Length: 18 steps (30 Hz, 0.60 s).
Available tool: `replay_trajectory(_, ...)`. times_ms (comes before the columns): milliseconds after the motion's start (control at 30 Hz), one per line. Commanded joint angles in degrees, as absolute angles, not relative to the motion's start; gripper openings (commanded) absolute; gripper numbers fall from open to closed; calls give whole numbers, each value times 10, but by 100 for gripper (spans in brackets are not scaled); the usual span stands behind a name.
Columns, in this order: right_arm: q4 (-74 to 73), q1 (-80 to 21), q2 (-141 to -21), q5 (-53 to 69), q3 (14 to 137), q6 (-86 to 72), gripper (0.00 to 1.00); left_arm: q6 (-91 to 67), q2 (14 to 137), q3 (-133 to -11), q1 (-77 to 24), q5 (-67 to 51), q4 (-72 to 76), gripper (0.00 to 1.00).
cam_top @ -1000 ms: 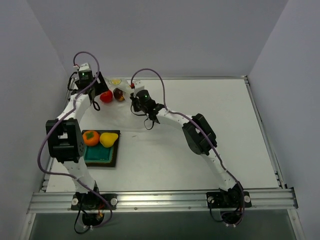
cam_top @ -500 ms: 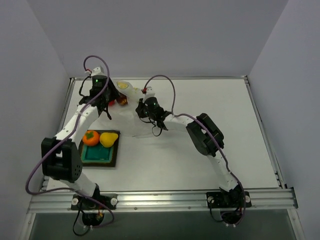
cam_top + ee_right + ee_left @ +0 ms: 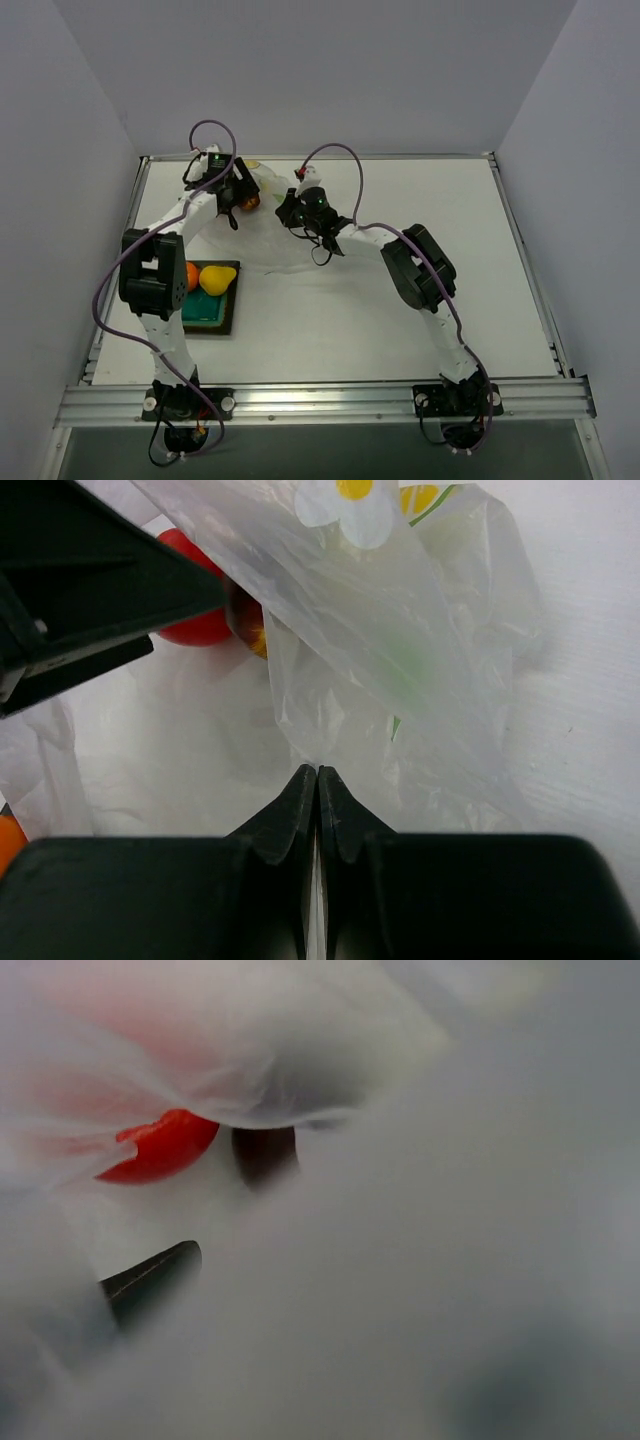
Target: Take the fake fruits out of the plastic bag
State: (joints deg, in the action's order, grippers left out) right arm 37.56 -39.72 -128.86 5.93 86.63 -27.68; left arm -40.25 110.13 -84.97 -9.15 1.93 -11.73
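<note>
Right wrist: right gripper (image 3: 317,772), jaws closed, pinches translucent whitish plastic bag (image 3: 400,660), likely anchoring it.
Left gripper (image 3: 238,191): near round red glossy fruit (image 3: 160,1148); jaws obscured, cannot tell.

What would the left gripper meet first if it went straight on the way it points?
Probably the dark red-and-yellow fruit just ahead inside the plastic bag, though loose bag film may come first.

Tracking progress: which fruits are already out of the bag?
The orange fruit and the yellow pear-like one, side by side on the green tray; the red fruit lies at the plastic bag.
</note>
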Motion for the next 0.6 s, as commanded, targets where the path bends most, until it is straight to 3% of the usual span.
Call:
replay_trajectory(0,402,-396,-1244,83,864,-279,0,-400,1112,-899,-89,38,-87,82)
replay_trajectory(333,399,-397,-1247,91,858,-275,0,-390,1190,-976,-91,50,-93,85)
replay_trajectory(567,396,-396,-1249,92,856,-271,0,-405,1197,-950,-92,78,-43,79)
